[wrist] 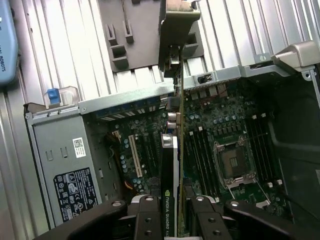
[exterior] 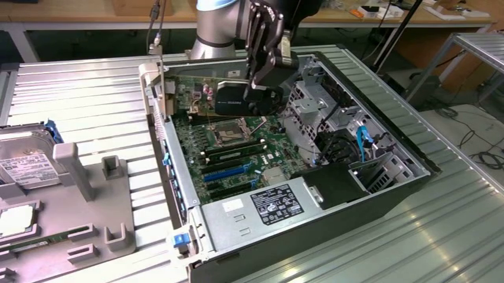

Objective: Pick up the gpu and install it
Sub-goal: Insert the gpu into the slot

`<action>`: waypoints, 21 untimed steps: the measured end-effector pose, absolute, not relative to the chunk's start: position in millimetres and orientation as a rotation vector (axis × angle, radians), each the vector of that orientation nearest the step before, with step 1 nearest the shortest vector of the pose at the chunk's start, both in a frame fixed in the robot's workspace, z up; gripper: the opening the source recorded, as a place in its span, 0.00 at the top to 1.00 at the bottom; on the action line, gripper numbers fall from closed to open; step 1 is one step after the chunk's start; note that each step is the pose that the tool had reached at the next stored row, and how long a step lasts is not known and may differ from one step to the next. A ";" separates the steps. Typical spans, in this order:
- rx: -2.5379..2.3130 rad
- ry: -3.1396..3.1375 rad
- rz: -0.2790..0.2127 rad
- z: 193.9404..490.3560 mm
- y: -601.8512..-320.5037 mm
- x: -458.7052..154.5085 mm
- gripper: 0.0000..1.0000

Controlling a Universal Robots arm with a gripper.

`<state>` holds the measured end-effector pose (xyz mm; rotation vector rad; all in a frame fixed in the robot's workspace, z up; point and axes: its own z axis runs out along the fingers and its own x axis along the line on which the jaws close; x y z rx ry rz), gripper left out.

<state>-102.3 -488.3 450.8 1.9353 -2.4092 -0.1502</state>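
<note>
**Ana:** What is the setting?

**Ben:** A ribbed, silvery metal surface [exterior: 94,88] with long parallel grooves. On it lies a computer case [exterior: 370,212], a dark box on its side with the panel off, so its inside faces up.

**Ana:** What is inside the case?

**Ben:** A green motherboard [exterior: 260,147] covers the case floor, dotted with small parts and long narrow slots. Near its middle sits a square, shiny processor socket [exterior: 228,131]. At one end of the case there is a boxy grey steel power supply [exterior: 260,206] with a black-and-white label.

**Ana:** Where is the gpu?

**Ben:** The gpu [exterior: 230,99] is held up over the open case. It is a thin flat card with a smooth black face, held with its long edge down above the motherboard. In the wrist view the gpu [wrist: 170,165] runs edge-on along the board. Its pale folded metal bracket [wrist: 177,20] rises above the case's rear wall. Its lower edge is not in a slot.

**Ana:** And the tool?

**Ben:** The black, jointed tool [exterior: 261,94] reaches down over the case from the arm. Its fingers [wrist: 147,220] press on both flat sides of the card, so it is closed narrow and holding the gpu.

**Ana:** Anything outside the case?

**Ben:** Beside the case, on the exterior view's left, a matte grey tray [exterior: 102,200] with blocky posts holds a silver hard drive [exterior: 20,168].
</note>
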 end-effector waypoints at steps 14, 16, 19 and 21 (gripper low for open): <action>2.096 -2.262 -0.144 450.8 -488.3 -102.2 0.73; 2.116 -2.242 -0.143 450.8 -488.3 -102.3 0.73; 2.145 -2.213 -0.142 450.8 -488.3 -102.2 0.73; 2.169 -2.188 -0.141 450.8 -488.3 -102.3 0.73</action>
